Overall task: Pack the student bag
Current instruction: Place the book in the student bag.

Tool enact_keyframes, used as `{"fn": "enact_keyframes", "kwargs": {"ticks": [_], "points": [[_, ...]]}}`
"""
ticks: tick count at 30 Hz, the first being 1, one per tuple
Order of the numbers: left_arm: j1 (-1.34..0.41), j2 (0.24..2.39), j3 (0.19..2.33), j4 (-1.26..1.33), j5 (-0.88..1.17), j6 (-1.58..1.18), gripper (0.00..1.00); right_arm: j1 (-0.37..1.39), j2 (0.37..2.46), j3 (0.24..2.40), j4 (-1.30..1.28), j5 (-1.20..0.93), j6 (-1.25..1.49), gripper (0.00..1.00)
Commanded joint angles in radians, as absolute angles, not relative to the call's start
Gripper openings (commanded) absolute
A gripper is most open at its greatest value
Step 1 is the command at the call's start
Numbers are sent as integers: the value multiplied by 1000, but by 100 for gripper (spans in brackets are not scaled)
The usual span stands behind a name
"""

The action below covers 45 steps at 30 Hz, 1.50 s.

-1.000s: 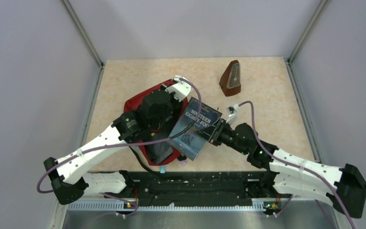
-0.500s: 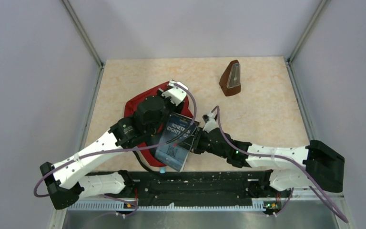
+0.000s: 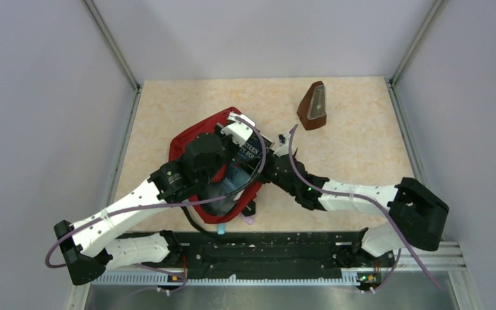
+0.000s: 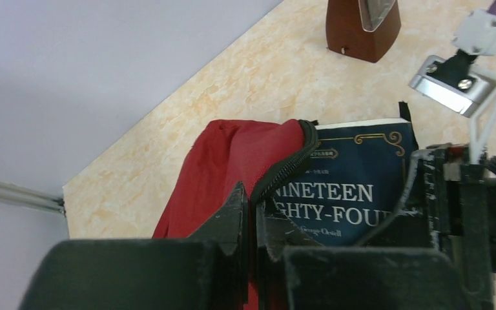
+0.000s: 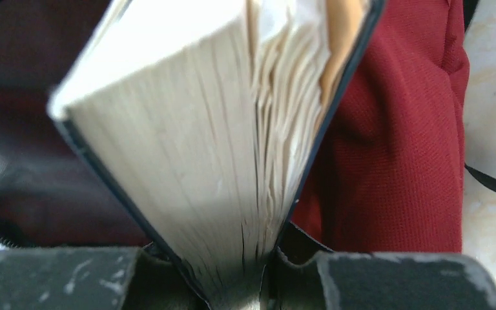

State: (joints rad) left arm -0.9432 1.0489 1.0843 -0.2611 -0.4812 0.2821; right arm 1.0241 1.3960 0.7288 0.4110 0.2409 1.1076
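I see the book (image 3: 250,152) now slid into the student bag (image 3: 190,137) mouth; right gripper (image 5: 236,278) clamps it, left gripper (image 4: 253,203) pinches the bag open.

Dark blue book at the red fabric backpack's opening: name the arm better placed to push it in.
Right. The right gripper clamps the dark blue book by one edge; the left gripper pinches the red fabric backpack at its zipper rim.

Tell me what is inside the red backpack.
A dark blue book, held by the right pincer, lies partly inside the backpack. Anything deeper is covered by book and fabric.
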Motion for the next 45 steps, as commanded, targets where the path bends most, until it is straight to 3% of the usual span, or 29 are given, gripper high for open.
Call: {"fn": "enact_keyframes", "kwargs": {"ticks": [1, 12, 17, 20, 23, 25, 35, 40, 45], "points": [[-943, 1024, 1082, -149, -427, 248, 0, 992, 1449, 821, 668, 342, 1107, 0], [-941, 1002, 1055, -120, -428, 251, 0, 993, 1797, 1049, 832, 289, 1034, 1], [-940, 1023, 1058, -126, -422, 246, 0, 993, 1867, 1118, 770, 259, 973, 25], [-940, 1028, 1056, -126, -427, 246, 0, 993, 1835, 1033, 892, 233, 960, 48], [-940, 1032, 1055, -124, -434, 248, 0, 993, 1781, 970, 905, 237, 936, 71], [-940, 1033, 1055, -124, -434, 249, 0, 993, 1744, 937, 870, 237, 925, 77], [-937, 1039, 1053, -122, -462, 262, 0, 1005, 1395, 625, 795, 99, 963, 80], [-936, 1040, 1058, -135, -447, 274, 0, 1006, 1062, 465, 522, 182, 886, 86], [-936, 1056, 1109, -235, -304, 281, 0, 982, 738, 410, 166, 363, 774, 92]]}}
